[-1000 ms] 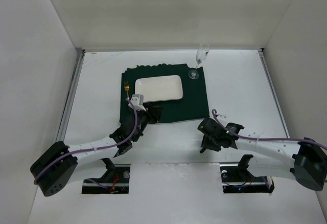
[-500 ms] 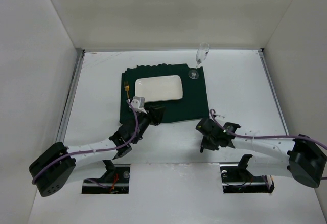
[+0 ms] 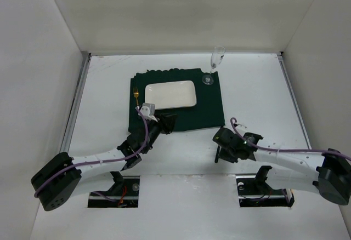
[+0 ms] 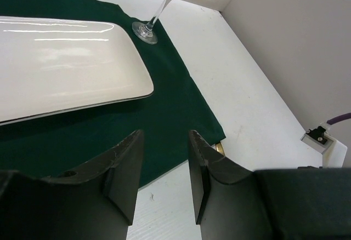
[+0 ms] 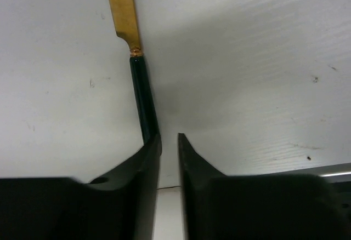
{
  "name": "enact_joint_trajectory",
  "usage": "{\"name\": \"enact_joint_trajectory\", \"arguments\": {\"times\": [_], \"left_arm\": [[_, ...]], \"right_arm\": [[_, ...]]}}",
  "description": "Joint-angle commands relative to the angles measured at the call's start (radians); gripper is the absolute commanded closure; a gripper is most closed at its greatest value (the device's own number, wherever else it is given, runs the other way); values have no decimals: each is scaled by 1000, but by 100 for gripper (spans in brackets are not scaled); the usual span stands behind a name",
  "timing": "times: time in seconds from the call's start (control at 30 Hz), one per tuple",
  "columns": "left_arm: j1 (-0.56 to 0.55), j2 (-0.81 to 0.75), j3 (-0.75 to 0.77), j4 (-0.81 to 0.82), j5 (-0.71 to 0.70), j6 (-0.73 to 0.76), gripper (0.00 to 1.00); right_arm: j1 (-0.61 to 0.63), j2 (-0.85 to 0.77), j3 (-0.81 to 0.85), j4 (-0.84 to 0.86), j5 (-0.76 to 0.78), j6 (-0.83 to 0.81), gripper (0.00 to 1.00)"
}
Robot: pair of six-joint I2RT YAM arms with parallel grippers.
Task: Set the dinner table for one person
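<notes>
Bench is the big matte white slab under everything, running wall to wall, so it's rigid, heavy and not something you grab; stuff just gets parked on it. The catch is how hard and flat it is. The knife, lying toward the near edge and right of middle, sits flush on it, and I'd guess it's light, stiff and kinda slippery on that gold blade. Best bet is the dark green handle, pinched across its narrow sides, not the blade. Right end effector is low over it with fingers almost together, only a thin slit showing white. The handle vanishes at one fingertip, so I honestly can't tell if it's gripped. Left end effector is parted and empty, hanging over the near edge of the green placemat mid-bench. That mat carries the plate, fork and a wine glass, which looks like the fragile, tippy one.
</notes>
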Motion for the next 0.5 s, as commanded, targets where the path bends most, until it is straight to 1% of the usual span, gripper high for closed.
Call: {"name": "enact_joint_trajectory", "arguments": {"times": [0.0, 0.1, 0.17, 0.33, 0.47], "left_arm": [[7, 3, -2, 85, 6, -1, 65], [3, 0, 1, 81, 10, -7, 65], [1, 6, 4, 81, 5, -2, 65], [1, 15, 5, 81, 11, -8, 65], [10, 8, 1, 81, 11, -11, 65]], "right_arm": [[15, -3, 15, -21, 29, 26, 67], [15, 9, 30, 25, 40, 9, 56], [18, 24, 46, 56, 45, -5, 53], [18, 128, 60, 129, 37, -51, 53], [15, 179, 61, 137, 40, -51, 61]]}}
